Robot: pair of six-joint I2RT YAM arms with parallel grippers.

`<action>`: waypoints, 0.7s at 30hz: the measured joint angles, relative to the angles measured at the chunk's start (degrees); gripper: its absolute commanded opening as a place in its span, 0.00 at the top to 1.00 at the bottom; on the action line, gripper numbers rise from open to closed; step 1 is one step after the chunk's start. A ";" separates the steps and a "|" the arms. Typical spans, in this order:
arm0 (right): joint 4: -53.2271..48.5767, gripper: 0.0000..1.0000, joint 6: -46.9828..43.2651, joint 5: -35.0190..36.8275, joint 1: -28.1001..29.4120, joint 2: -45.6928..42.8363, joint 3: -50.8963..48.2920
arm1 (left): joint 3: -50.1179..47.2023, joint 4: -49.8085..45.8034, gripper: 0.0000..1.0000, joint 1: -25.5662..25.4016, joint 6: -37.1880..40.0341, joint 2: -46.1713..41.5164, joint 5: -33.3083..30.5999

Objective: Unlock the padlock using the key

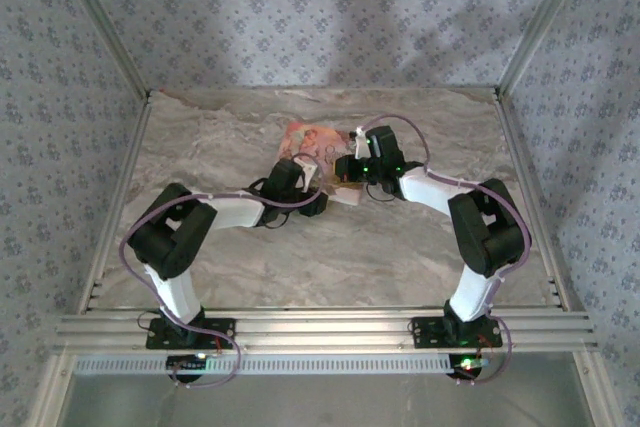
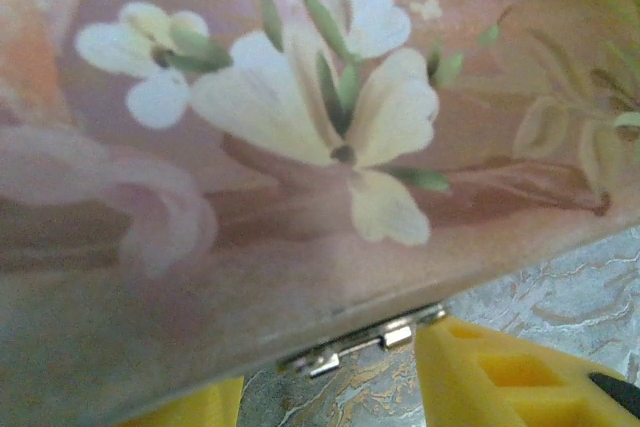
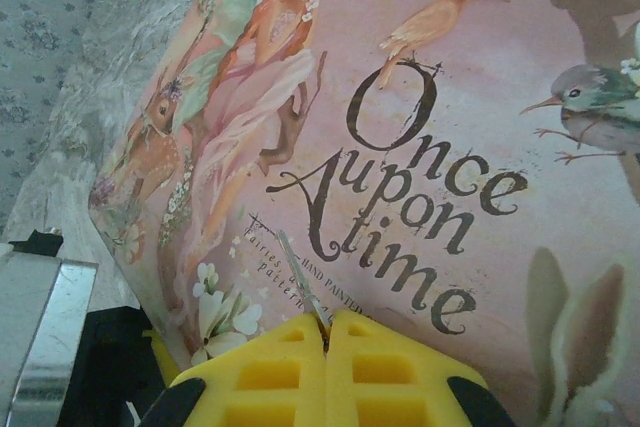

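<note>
The padlock is too small and blurred to pick out for certain. The likeliest spot is the metal clasp on the lower edge of the pink box, which lies at the far middle of the table. No blue body shows there, so whether it hangs locked cannot be told.

The right gripper hovers over the box lid. Its yellow fingers are pressed together on a thin silvery sliver, seemingly the key, which pokes out past the tips toward the far left. So picking up the key looks done.

The left gripper sits at the near left edge of the box. Its fingers stand part-way apart on either side of the clasp. Whether they press on the box or merely flank it cannot be told.

By this reading the task is at an early to middle stage: the key is in hand and both arms are gathered at the box. Nothing suggests the key has entered a keyhole. What seems left is to steady the lock, bring the key tip to it, push it in, and turn until the shackle releases.
</note>
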 measured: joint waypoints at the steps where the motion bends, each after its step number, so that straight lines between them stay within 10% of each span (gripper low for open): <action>1: 0.00 1.00 0.00 0.00 0.02 0.00 0.00 | 0.17 -0.24 0.54 0.00 -0.11 0.02 -0.02; 21: 0.76 1.00 0.00 0.02 0.39 -0.09 -0.39 | 3.56 -4.55 0.75 -0.63 -3.63 0.85 -3.21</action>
